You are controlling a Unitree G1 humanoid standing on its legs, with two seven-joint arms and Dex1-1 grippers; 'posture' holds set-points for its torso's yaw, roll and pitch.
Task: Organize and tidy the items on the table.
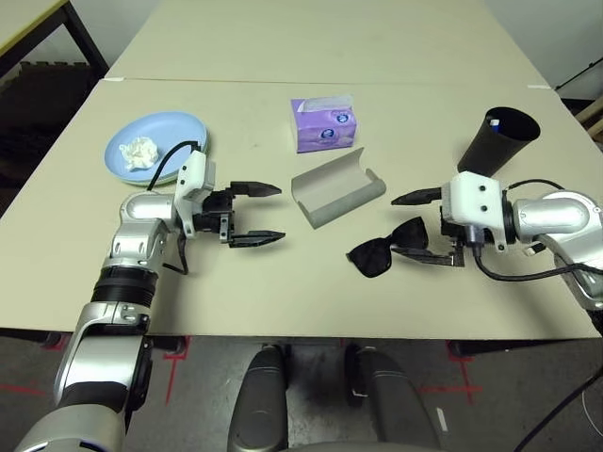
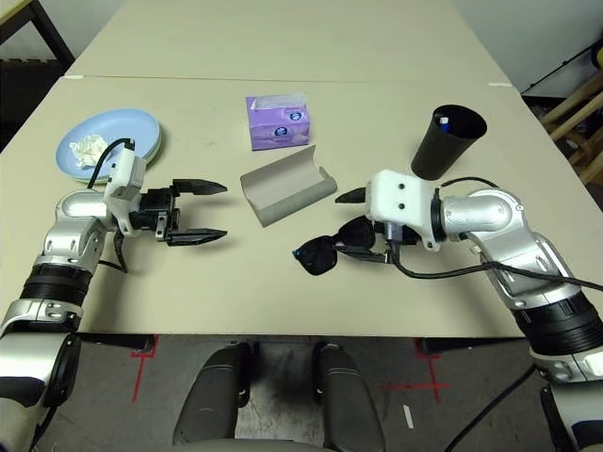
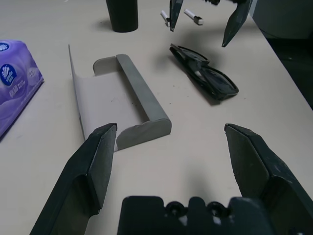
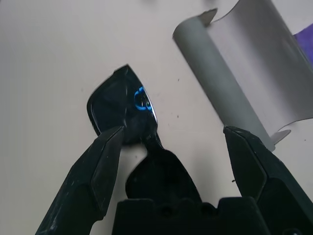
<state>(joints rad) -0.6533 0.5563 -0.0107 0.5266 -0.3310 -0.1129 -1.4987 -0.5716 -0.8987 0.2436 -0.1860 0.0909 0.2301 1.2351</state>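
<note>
**Two wide tools, sunglasses next**

Black sunglasses (image 1: 386, 252) lie folded on the bench (image 1: 283, 292), just beside the open grey case (image 1: 337, 196). Right tool (image 1: 419, 226) hangs over them, jaws wide, empty; it should probably straddle the frame squarely. Left tool (image 1: 256, 215) waits, wide, near the case.

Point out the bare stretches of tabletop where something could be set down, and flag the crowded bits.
Free: the near strip of the table in front of both pincers, and the far side behind the purple tissue box. Also between the light blue plate and the box. Crowded: the middle right, where the glasses case, black sunglasses, right pincer and black cup cluster.
</note>
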